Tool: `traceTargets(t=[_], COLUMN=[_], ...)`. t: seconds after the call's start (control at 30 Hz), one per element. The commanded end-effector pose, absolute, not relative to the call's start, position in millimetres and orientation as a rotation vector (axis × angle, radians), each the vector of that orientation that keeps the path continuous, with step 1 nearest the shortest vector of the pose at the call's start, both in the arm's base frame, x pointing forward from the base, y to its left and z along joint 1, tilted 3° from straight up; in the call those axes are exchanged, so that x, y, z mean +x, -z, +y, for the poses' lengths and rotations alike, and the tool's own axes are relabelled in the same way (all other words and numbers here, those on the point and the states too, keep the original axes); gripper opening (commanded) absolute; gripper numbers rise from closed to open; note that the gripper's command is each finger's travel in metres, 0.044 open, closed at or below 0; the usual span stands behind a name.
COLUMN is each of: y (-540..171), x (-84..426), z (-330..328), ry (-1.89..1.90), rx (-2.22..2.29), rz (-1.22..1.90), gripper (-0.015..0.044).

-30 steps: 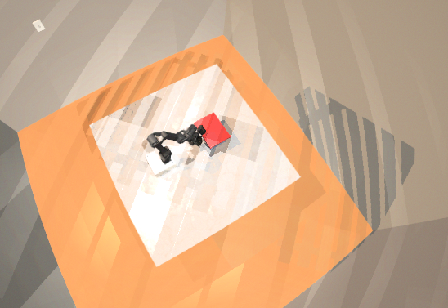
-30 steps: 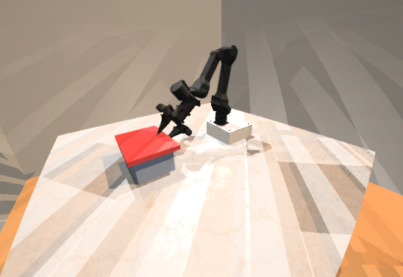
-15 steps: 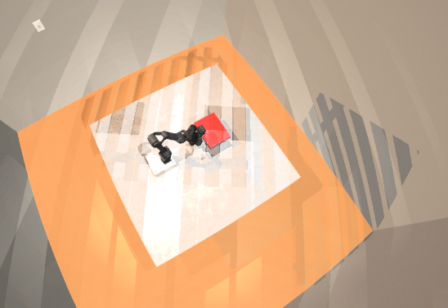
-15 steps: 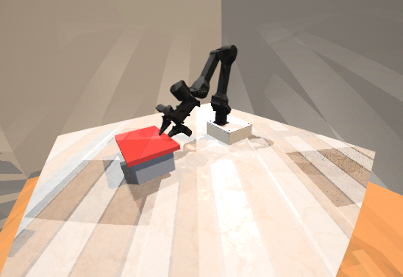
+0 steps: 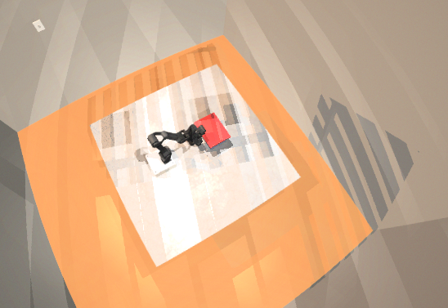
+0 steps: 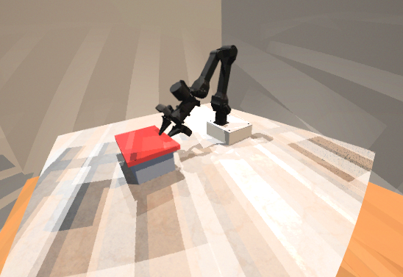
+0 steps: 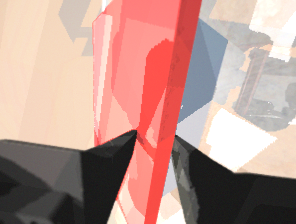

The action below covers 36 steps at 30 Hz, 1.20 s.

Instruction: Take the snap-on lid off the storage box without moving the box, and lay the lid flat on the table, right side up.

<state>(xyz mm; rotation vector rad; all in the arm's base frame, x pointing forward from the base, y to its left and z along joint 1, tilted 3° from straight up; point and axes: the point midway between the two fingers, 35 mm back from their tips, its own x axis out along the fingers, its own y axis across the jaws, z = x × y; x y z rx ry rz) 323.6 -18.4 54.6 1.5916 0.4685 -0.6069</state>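
Observation:
The red lid (image 5: 217,132) (image 6: 145,145) (image 7: 132,62) sits on top of the blue-grey storage box (image 6: 156,167) (image 7: 205,70), red side up. Its rim overhangs the box walls. My gripper (image 6: 165,135) (image 7: 154,136) is shut on the lid's edge nearest the arm base, with one fingertip over the top and the other at the side below the rim. The wrist view shows the red rim running between the fingertips. Whether the lid is loosened at this edge cannot be told; the box wall behind the gripper is hidden.
The arm's white base block (image 5: 157,168) (image 6: 237,134) stands on the pale tabletop (image 5: 229,188) (image 6: 294,195), on the gripper's side of the box. An orange surface (image 5: 262,270) (image 6: 386,224) surrounds the pale area. Striped shadows and bright patches cross both surfaces.

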Motion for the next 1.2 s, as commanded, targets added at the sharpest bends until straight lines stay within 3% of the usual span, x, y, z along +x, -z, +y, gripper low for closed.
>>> traceTargets(t=[0.0, 1.17], y=[-56.0, -63.0], x=[323.6, 321.9], z=[-18.5, -18.9], ry=[0.606, 0.606], rx=[1.592, 1.592], rz=[0.468, 0.468], gripper=[0.0, 0.0])
